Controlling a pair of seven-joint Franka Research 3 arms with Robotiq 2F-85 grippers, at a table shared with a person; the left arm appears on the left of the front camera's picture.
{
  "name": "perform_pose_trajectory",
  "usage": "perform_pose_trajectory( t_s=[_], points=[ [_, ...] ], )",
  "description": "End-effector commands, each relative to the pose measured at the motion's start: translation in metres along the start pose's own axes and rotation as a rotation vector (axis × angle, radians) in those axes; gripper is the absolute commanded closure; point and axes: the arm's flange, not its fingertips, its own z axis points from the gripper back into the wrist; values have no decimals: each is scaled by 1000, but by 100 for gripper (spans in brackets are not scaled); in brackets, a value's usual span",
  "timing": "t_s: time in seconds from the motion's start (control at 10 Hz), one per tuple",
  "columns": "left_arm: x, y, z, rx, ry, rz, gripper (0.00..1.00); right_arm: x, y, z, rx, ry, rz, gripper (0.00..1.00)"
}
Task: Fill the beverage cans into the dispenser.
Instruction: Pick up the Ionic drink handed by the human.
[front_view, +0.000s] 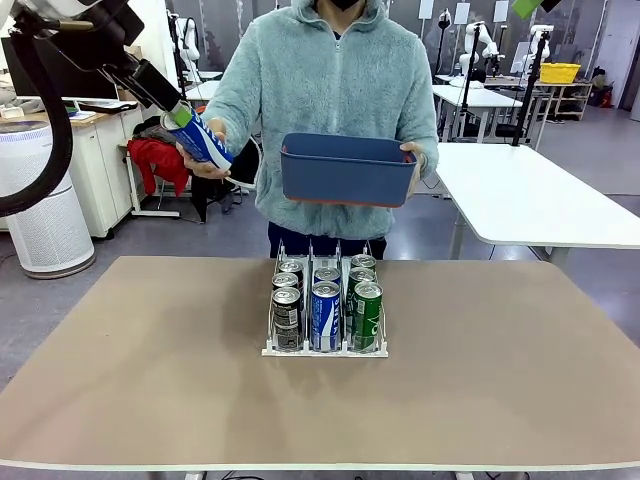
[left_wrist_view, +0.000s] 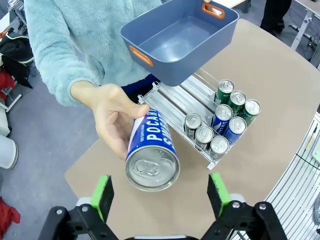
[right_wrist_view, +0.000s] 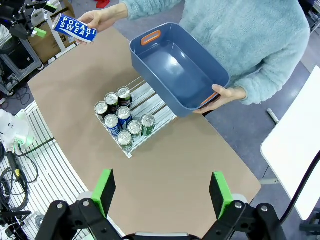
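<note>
Cans (front_view: 325, 315): eight stood in dispenser (front_view: 325, 351), three black, two blue, three green. Ninth can (left_wrist_view: 152, 160) lay in person's hand (left_wrist_view: 112, 117) before left gripper (left_wrist_view: 160, 179), which gaped wide, empty; right gripper (right_wrist_view: 162, 182) likewise. One bin (left_wrist_view: 190, 60) sat in other hand (right_wrist_view: 225, 95).

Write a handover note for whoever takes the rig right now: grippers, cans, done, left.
Left gripper: open, facing the top of a blue-and-white can held out by the person's hand; not gripped.
Right gripper: open, empty, high over the table.
Done: dispenser holds eight cans, three in each outer lane, two in the middle.
Blue bin: empty, held in the person's other hand.
Left: take the offered can; the middle lane probably suits it.
</note>
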Motion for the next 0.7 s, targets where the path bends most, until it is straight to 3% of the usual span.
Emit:
perform_pose_trajectory(
  t_s=[0.0,0.6],
  points=[
    [-2,0,2,8,8,-14,0,1,1,-1,-1,2,0,0],
    [1,12,-16,-7,-31,-73,0,1,1,-1,-1,2,0,0]
  ],
)
